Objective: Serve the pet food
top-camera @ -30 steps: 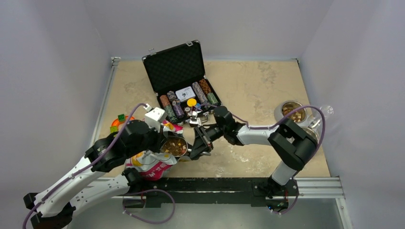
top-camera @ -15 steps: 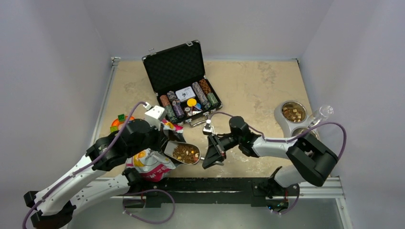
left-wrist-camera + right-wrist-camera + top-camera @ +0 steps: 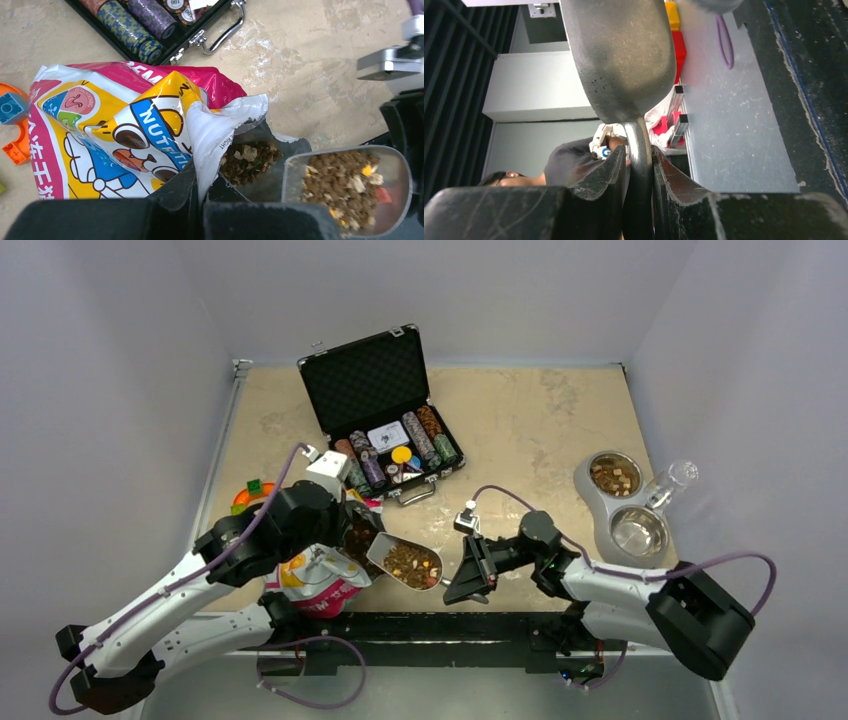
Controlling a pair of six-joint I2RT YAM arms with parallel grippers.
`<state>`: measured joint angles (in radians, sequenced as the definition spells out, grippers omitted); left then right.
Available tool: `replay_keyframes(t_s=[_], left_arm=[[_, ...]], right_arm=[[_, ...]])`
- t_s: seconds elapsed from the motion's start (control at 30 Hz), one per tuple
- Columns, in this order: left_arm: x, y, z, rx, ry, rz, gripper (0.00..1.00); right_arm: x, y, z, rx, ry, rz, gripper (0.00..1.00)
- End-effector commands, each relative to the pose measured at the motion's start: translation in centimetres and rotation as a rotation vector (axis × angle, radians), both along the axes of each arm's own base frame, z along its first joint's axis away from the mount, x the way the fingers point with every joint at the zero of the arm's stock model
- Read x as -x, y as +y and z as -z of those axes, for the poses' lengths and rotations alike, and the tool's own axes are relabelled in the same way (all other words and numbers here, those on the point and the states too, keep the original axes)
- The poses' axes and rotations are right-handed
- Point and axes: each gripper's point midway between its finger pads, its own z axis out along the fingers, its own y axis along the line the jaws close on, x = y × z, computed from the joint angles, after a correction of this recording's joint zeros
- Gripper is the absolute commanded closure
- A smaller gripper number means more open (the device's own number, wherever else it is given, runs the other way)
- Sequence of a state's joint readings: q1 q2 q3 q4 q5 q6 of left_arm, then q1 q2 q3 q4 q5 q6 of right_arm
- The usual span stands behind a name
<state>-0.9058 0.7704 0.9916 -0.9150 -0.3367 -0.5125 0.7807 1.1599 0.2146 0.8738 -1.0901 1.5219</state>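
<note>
You had the L gripper (image 3: pixel 200 197) pinched shut on the bag (image 3: pixel 115 120) lip, prob. to hold the mouth open and stop it flopping. R gripper (image 3: pixel 640 167) was clamped on the scoop (image 3: pixel 293 175) handle, scoop bowl roughly level so the load wouldn't spill. Pet food (image 3: pixel 340 180): a scoopful just outside the bag mouth, more inside the bag, some in the far bowl of the feeder (image 3: pixel 590 502), well apart to the right. Near bowl looked empty. Next leg imo: carry across w/o tipping.
</note>
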Motion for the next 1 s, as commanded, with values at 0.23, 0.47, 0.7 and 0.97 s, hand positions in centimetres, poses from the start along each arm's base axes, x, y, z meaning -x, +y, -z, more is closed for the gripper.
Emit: replay_keyframes(t_s=[0.23, 0.47, 0.7, 0.97], left_arm=[[-2.5, 3.8, -2.2, -0.046, -0.114, -0.251, 1.0], [-2.6, 4.4, -2.3, -0.059, -0.122, -0.281, 1.0], [-2.2, 4.8, -2.1, -0.051, -0.116, -0.288, 1.0], [-2.0, 5.1, -2.7, -0.048, -0.126, -0.282, 1.0]], right_arm=[[-2.3, -2.9, -4.2, -0.068, -0.134, 0.274, 1.0], [-2.4, -3.9, -4.2, -0.049, -0.137, 0.297, 1.0], [-6.8, -4.5, -6.1, -0.1, -0.135, 0.475, 1.0], [-14.3, -6.1, -7.6, -0.095, -0.131, 0.673, 1.0]])
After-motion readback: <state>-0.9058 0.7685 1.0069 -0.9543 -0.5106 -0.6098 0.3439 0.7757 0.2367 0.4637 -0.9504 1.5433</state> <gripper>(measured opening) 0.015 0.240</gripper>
